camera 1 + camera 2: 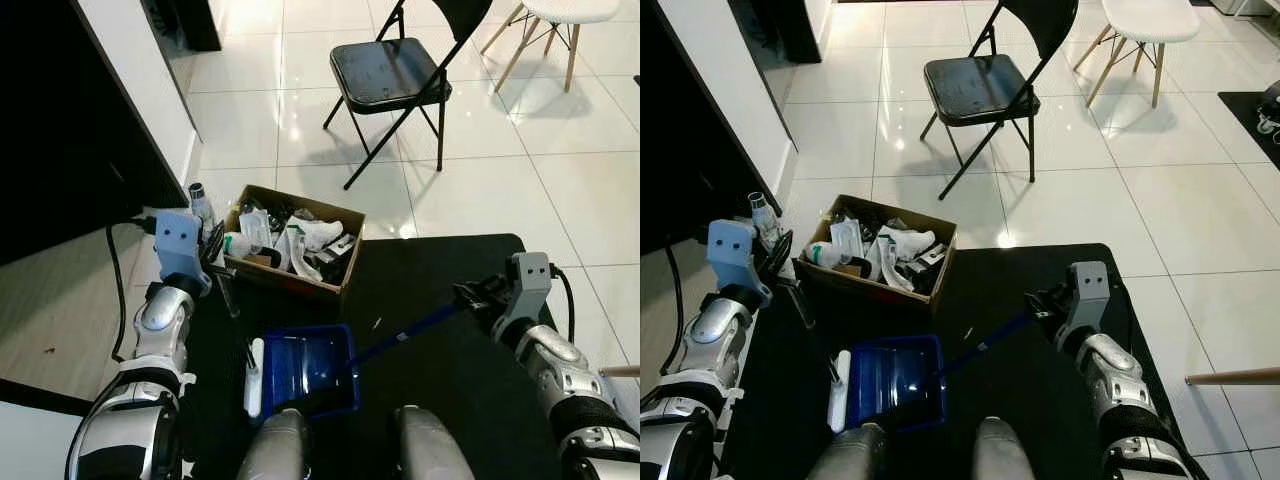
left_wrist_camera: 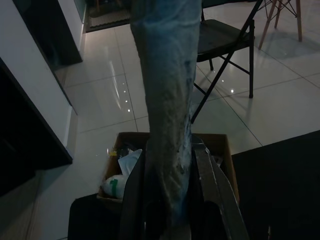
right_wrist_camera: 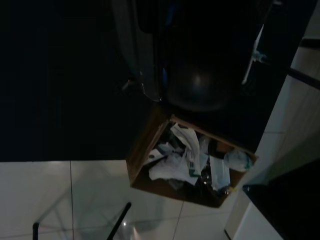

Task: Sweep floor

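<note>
Dustpan (image 1: 307,370), blue, lies on the black mat (image 1: 450,350) in front of the robot's knees, its long blue handle (image 1: 405,335) slanting up and right into the right gripper (image 1: 478,297), whose black fingers are closed around the handle's end. Beside the pan lies a white brush (image 1: 254,377). The left gripper (image 1: 213,245) is clamped on a pale upright stick (image 2: 167,100), next to a cardboard box (image 1: 290,250) of crumpled trash. A black folding chair (image 1: 390,75) stands beyond on white tiles.

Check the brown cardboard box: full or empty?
Full. The open-topped brown cardboard box holds crumpled white paper and wrappers heaped about to its rim, standing upright at the black mat's edge.
</note>
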Tool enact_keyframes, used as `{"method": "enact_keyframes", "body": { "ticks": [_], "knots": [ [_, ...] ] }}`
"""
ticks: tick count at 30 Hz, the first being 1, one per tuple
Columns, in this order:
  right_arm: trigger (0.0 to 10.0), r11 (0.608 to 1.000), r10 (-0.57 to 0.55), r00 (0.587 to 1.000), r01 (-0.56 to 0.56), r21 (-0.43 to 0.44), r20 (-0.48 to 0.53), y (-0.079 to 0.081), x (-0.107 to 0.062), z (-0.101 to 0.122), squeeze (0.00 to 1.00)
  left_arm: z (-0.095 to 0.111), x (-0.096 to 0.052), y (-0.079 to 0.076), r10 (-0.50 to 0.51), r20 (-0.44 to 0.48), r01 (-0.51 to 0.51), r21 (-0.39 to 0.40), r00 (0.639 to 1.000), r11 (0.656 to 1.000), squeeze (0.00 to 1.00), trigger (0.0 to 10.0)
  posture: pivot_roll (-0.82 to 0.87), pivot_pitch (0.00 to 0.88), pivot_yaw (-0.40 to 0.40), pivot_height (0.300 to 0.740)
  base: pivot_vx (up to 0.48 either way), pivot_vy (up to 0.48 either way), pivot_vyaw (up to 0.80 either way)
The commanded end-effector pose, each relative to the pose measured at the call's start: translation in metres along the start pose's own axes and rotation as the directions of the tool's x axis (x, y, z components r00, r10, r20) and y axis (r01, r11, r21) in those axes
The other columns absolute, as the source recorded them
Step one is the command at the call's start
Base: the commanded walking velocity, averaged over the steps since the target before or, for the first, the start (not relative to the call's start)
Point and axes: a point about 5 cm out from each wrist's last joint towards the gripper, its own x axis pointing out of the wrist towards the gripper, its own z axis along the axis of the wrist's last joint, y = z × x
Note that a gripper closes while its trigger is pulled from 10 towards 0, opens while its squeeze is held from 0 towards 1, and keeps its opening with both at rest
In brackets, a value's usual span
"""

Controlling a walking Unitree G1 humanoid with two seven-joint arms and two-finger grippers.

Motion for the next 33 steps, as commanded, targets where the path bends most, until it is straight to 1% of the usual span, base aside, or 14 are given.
{"method": "enact_keyframes", "body": {
  "ticks": [1, 2, 5, 8, 9, 12, 15, 17, 18, 19, 20, 22, 29, 33],
  "knots": [
    [10.0, 0.999, -0.023, 0.996, 0.022, -0.023, -0.082, -0.012, -0.006, -0.002, 0.00, 0.000, 0.000, -0.004, -0.024, 0.011, 0.024, 0.011, 1.000, 1.000, 0.00, 10.0, -0.01, 0.054, 0.006, 0.740, 0.000, 0.000, 0.00],
    [10.0, 0.999, -0.023, 0.996, 0.022, -0.023, -0.082, -0.012, -0.006, -0.002, 0.00, 0.000, 0.000, -0.004, -0.024, 0.011, 0.024, 0.011, 1.000, 1.000, 0.00, 10.0, -0.01, 0.054, 0.006, 0.740, 0.000, 0.000, 0.00],
    [10.0, 0.998, -0.055, 0.996, 0.052, -0.039, -0.066, -0.027, -0.010, 0.017, 0.00, 0.001, 0.001, -0.006, -0.034, 0.016, 0.034, 0.014, 0.999, 0.999, 0.00, 10.0, -0.02, 0.052, 0.007, 0.740, 0.000, 0.000, 0.00],
    [10.0, 0.995, -0.081, 0.997, 0.081, -0.052, -0.001, -0.033, -0.011, 0.038, 0.00, 0.003, 0.001, -0.006, -0.033, 0.027, 0.032, 0.015, 0.999, 0.999, 0.00, 10.0, -0.01, 0.051, 0.009, 0.740, 0.000, 0.000, 0.00],
    [10.0, 0.995, -0.081, 0.997, 0.081, -0.052, -0.001, -0.033, -0.011, 0.038, 0.00, 0.003, 0.001, -0.006, -0.033, 0.027, 0.032, 0.015, 0.999, 0.999, 0.00, 10.0, -0.01, 0.051, 0.009, 0.740, 0.000, 0.000, 0.00],
    [10.0, 0.994, -0.088, 0.991, 0.094, -0.062, 0.097, -0.034, -0.009, 0.062, 0.00, 0.004, 0.002, -0.006, -0.032, 0.035, 0.032, 0.017, 0.999, 0.999, 0.00, 10.0, -0.01, 0.053, 0.012, 0.740, 0.000, 0.000, 0.00],
    [10.0, 0.993, -0.070, 0.991, 0.080, -0.085, 0.117, -0.029, -0.007, 0.068, 0.00, 0.004, 0.002, -0.007, -0.035, 0.037, 0.034, 0.018, 0.999, 0.999, 0.00, 10.0, -0.01, 0.056, 0.015, 0.740, 0.000, 0.000, 0.00],
    [10.0, 0.993, -0.055, 0.993, 0.066, -0.099, 0.107, -0.025, -0.005, 0.065, 0.00, 0.004, 0.002, -0.008, -0.038, 0.038, 0.038, 0.019, 0.999, 0.999, 0.00, 10.0, -0.01, 0.057, 0.014, 0.740, 0.000, 0.000, 0.00],
    [10.0, 0.992, -0.046, 0.995, 0.056, -0.110, 0.089, -0.022, -0.004, 0.060, 0.00, 0.003, 0.002, -0.009, -0.040, 0.037, 0.040, 0.019, 0.998, 0.999, 0.00, 10.0, -0.01, 0.057, 0.014, 0.740, 0.000, 0.000, 0.00],
    [10.0, 0.991, -0.040, 0.998, 0.047, -0.127, 0.053, -0.017, -0.003, 0.046, 0.00, 0.003, 0.002, -0.011, -0.043, 0.036, 0.042, 0.020, 0.998, 0.999, 0.00, 10.0, -0.01, 0.059, 0.013, 0.740, 0.000, 0.000, 0.00],
    [10.0, 0.991, -0.040, 0.998, 0.047, -0.127, 0.053, -0.017, -0.003, 0.046, 0.00, 0.003, 0.002, -0.011, -0.043, 0.036, 0.042, 0.020, 0.998, 0.999, 0.00, 10.0, -0.01, 0.059, 0.013, 0.740, 0.000, 0.000, 0.00],
    [10.0, 0.991, -0.041, 0.998, 0.045, -0.128, 0.037, -0.013, -0.002, 0.036, 0.00, 0.002, 0.001, -0.011, -0.043, 0.037, 0.042, 0.020, 0.998, 0.999, 0.00, 10.0, -0.01, 0.060, 0.012, 0.740, 0.000, 0.000, 0.00],
    [10.0, 0.991, -0.072, 0.996, 0.079, -0.111, 0.061, -0.005, -0.001, 0.014, 0.00, -0.001, -0.001, -0.015, -0.038, 0.036, 0.038, 0.019, 0.999, 0.999, 0.00, 10.0, 0.00, 0.066, 0.013, 0.740, 0.000, 0.000, 0.00],
    [10.0, 0.986, -0.106, 0.992, 0.113, -0.123, 0.067, -0.005, -0.003, 0.007, 0.00, -0.003, -0.002, -0.018, -0.042, 0.031, 0.041, 0.011, 0.999, 0.999, 0.00, 10.0, 0.00, 0.066, 0.015, 0.740, 0.000, 0.000, 0.00]
  ]
}}
